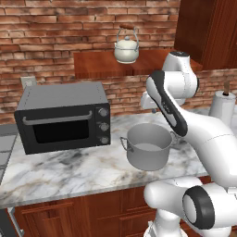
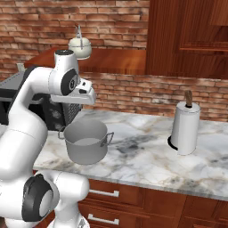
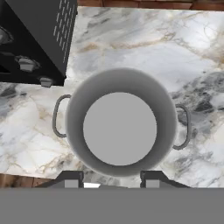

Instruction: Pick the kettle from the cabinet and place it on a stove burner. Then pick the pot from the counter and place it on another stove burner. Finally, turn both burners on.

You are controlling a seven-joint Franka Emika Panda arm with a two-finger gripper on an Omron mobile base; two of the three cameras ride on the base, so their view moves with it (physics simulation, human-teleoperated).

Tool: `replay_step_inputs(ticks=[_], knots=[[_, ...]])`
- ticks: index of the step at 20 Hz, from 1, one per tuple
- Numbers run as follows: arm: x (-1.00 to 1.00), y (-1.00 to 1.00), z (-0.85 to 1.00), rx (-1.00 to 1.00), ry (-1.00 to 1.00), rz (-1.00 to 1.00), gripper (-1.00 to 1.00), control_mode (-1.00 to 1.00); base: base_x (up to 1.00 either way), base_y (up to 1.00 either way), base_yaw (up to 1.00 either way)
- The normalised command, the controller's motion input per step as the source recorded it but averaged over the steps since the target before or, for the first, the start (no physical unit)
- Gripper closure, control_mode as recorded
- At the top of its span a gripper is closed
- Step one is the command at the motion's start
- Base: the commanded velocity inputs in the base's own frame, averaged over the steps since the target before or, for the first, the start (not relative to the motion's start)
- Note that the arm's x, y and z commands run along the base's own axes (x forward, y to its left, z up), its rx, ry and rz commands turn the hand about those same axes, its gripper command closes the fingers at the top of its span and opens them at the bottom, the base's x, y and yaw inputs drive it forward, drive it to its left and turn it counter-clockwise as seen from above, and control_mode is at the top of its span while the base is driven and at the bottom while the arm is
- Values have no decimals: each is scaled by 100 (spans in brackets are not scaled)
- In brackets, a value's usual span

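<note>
A simulated kitchen with a red brick wall. A white robot arm rises from the foreground and bends over a white marble counter (image 1: 55, 171).

The kettle (image 1: 126, 47), small, round and cream-white, sits on the flat wooden ledge of the cabinet (image 1: 99, 65), high against the wall. Its arched handle stands upright above it. The kettle is not yet moved, so the first step of the task is still to be done.

The pot (image 1: 148, 146), wide and grey, stands upright on the counter just beside a black microwave oven (image 1: 62, 115). In the hand view the pot (image 3: 120, 127) is seen straight from above, open mouth up, with one loop handle on each side.

The gripper (image 3: 111, 179) hangs directly over the pot and points down at it. Its two dark tips stand partly apart, with only the pot's near rim between them in the picture, and they hold nothing. How high above the pot it hovers is hard to judge from these angles.

The relation that matters: the kettle lies above and behind the hand, toward the wall, so the hand would have to rise and turn to face the ledge.

A white paper-towel roll (image 2: 185, 127) stands well apart to the right.
</note>
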Motion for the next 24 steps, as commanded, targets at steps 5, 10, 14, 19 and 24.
replay_step_inputs(ticks=[5,10,14,19,24], knots=[[0,0,1,0,-6,0,-100,-100,0,0,0],[0,0,17,0,-14,0,-100,-100,0,0,0],[-1,0,25,0,-18,0,-100,-100,0,0,0],[-7,0,31,0,-20,0,-100,-100,0,0,0],[0,0,34,0,-18,0,-100,-100,0,0,0]])
